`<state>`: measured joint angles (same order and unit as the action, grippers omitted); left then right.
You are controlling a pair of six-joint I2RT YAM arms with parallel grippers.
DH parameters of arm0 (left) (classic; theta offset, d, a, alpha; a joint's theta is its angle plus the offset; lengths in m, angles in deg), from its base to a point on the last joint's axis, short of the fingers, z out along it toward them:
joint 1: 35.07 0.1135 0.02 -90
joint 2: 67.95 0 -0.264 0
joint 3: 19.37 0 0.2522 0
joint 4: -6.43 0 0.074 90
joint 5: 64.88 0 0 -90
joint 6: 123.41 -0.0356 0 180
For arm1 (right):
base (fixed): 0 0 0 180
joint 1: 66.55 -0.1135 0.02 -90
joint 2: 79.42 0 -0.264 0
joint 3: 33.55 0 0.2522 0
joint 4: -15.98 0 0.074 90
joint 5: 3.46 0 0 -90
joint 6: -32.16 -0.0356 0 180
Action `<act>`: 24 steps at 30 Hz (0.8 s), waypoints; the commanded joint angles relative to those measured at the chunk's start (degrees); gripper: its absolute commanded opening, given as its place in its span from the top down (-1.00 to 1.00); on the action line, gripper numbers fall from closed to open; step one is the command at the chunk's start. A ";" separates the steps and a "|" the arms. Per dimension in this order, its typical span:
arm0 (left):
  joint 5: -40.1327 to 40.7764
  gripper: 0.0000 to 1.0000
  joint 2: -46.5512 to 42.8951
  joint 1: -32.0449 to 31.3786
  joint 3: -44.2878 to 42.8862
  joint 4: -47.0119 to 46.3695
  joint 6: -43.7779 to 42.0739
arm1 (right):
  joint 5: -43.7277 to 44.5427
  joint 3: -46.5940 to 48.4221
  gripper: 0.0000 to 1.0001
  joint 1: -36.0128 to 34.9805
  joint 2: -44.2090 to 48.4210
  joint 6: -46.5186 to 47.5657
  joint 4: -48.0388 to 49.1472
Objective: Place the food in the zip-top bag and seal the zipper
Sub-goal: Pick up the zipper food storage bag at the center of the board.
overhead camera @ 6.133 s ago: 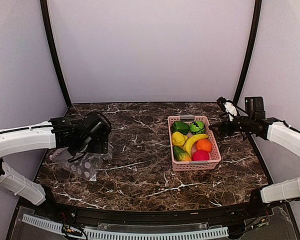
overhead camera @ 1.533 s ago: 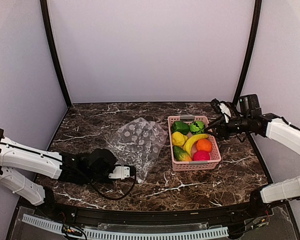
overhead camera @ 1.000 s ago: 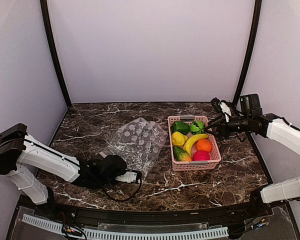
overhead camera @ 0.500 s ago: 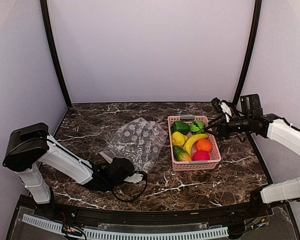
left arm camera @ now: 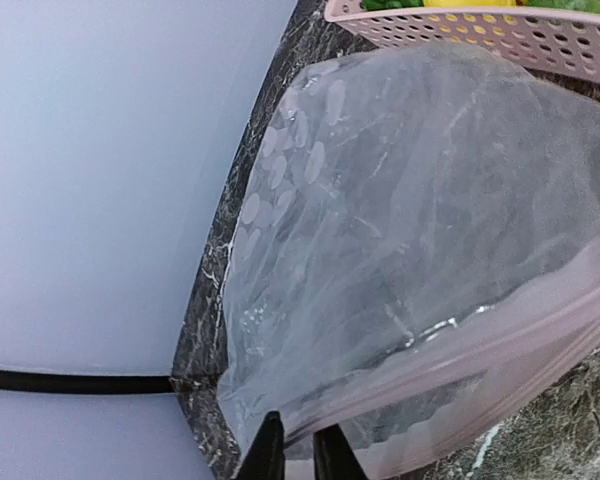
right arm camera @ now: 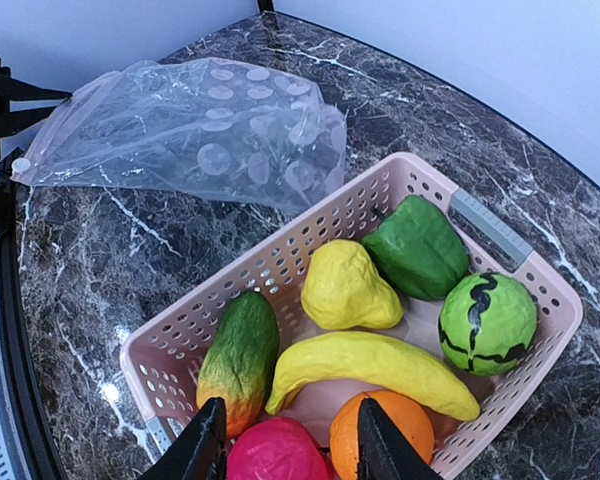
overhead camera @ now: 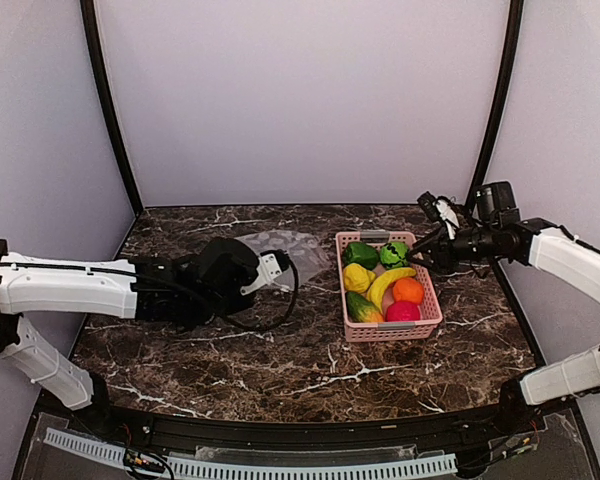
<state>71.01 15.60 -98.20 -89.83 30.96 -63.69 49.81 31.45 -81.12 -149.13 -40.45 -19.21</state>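
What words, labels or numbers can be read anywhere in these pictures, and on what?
None: no readable text in any view.
The zip-top bag bears only pale oval dots.
The green ball bears only a black squiggle.
The pink basket and the other food show no writing.

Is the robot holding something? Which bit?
The left end effector pinches the clear dotted plastic zip-top bag by its mouth-edge corner. The right end effector holds nothing.

The right gripper (right arm camera: 292, 446) holds its fingers apart above the pink lattice basket (right arm camera: 280, 262) of toy food (right arm camera: 345, 290). The dotted zip-top bag (right arm camera: 200, 130) lies beyond, seemingly touching its rim.
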 commanded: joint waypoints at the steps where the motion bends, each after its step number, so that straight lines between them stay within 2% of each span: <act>1: -8.73 0.89 -5.37 2.27 -2.63 15.98 17.41 | -3.56 9.07 0.16 -1.95 -2.71 0.06 -3.84; 3: -12.34 0.97 -7.75 3.44 -3.42 15.27 21.43 | -3.00 14.03 0.17 -4.31 -4.97 0.05 -5.90; 6: -17.24 0.98 -9.07 5.41 -6.13 14.16 27.63 | -2.91 19.97 0.18 -9.07 -9.07 -0.13 -9.01; 12: -13.73 0.98 -7.20 6.39 -16.77 20.87 35.75 | -5.64 29.30 0.19 -18.86 -14.66 -0.84 -13.79; 15: -15.11 0.99 -6.84 6.52 -19.74 22.39 44.31 | -7.54 32.51 0.20 -22.17 -15.40 -2.59 -13.75; 19: -24.29 0.99 -6.36 6.49 -18.00 14.88 54.19 | -8.51 35.65 0.18 -25.14 -17.47 -7.27 -11.06; 24: -26.96 0.99 -7.02 6.51 -12.93 5.39 62.23 | -9.61 40.90 0.03 -28.21 -23.01 -10.56 -11.18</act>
<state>48.69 9.50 -91.82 -107.52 44.38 -11.32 42.11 68.69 -107.26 -167.95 -47.34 -31.04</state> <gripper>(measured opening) 0.011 0.464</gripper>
